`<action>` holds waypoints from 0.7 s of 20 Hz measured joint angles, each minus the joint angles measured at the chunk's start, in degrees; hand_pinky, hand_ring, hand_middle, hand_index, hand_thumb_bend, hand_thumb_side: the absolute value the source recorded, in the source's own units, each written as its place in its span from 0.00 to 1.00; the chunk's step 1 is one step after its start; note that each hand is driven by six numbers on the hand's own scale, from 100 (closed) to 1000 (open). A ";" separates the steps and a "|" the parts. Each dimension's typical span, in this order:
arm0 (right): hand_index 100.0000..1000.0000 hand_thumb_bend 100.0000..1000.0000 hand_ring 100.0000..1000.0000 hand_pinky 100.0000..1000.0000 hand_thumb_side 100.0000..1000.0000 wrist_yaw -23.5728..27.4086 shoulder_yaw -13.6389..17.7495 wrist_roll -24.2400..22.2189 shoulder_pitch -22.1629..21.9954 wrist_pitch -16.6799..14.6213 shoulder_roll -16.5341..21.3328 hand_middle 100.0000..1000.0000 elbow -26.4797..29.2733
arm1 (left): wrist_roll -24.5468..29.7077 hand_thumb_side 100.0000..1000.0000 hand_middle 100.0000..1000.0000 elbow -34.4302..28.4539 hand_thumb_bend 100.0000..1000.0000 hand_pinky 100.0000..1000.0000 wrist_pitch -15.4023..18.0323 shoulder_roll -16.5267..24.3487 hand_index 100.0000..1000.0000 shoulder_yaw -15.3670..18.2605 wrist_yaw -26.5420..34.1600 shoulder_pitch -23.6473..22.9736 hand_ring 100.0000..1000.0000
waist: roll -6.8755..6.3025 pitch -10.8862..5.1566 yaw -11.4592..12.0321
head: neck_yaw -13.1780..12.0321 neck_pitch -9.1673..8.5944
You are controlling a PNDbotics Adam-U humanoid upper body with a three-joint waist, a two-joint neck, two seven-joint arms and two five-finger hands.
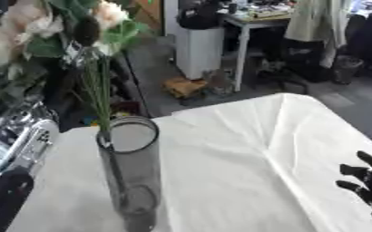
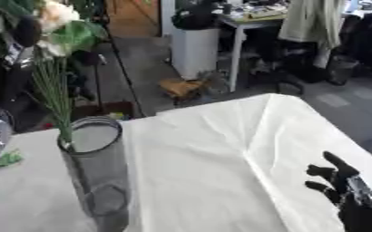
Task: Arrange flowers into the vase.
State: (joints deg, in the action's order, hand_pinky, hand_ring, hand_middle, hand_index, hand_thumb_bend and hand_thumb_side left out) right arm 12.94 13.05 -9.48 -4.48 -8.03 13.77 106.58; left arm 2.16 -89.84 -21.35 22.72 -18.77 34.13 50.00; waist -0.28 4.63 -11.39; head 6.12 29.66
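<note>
The left hand (image 1: 78,52) grips a bunch of artificial flowers (image 1: 46,31), stems entering the glass vase (image 1: 134,181). The right hand (image 2: 344,190) rests open at the lower right.

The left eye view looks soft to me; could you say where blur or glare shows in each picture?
Left eye view: flowers washed out and blurred; vase glass fairly legible. Right eye view: tablecloth bright, folds visible; right hand dark, little detail.
</note>
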 measured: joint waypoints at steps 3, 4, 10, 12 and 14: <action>0.96 0.00 0.89 0.75 1.00 0.00 0.00 -0.04 0.00 -0.04 0.00 0.62 0.00 | 0.27 0.67 0.39 0.33 1.00 0.52 0.28 0.00 0.38 0.12 -0.16 -0.12 0.40 | 0.04 0.03 0.01 | 0.01 0.00; 0.96 0.00 0.89 0.75 1.00 0.00 0.00 -0.04 0.00 -0.04 0.00 0.62 0.00 | 0.17 0.66 0.39 0.35 1.00 0.52 0.52 0.00 0.38 0.20 -0.11 -0.18 0.40 | 0.06 0.06 0.01 | 0.01 0.00; 0.96 0.00 0.88 0.75 1.00 0.00 0.00 -0.05 -0.02 -0.05 -0.01 0.62 0.00 | -1.27 0.69 0.40 0.27 1.00 0.54 3.20 0.00 0.39 0.74 -0.26 -0.95 0.42 | 0.33 0.29 0.03 | 0.06 0.00; 0.95 0.00 0.88 0.75 1.00 0.00 0.00 -0.06 -0.02 -0.06 -0.01 0.62 0.00 | -1.82 0.70 0.41 0.20 1.00 0.54 4.74 0.00 0.39 0.87 -0.82 -1.35 0.42 | 0.33 0.30 0.04 | 0.08 0.00; 0.96 0.00 0.88 0.75 1.00 0.00 0.00 -0.06 -0.02 -0.06 -0.06 0.62 -0.01 | -2.30 0.69 0.41 -0.11 1.00 0.55 6.37 0.02 0.40 1.04 -1.75 -1.71 0.42 | 0.33 0.31 0.04 | 0.09 0.00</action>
State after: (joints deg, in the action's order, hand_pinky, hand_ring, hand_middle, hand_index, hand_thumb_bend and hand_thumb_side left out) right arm 12.94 13.05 -9.54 -4.49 -8.09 13.71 106.57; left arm -0.14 -89.95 -14.98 22.74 -17.73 32.38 48.29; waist 0.05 4.94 -11.34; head 6.21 29.66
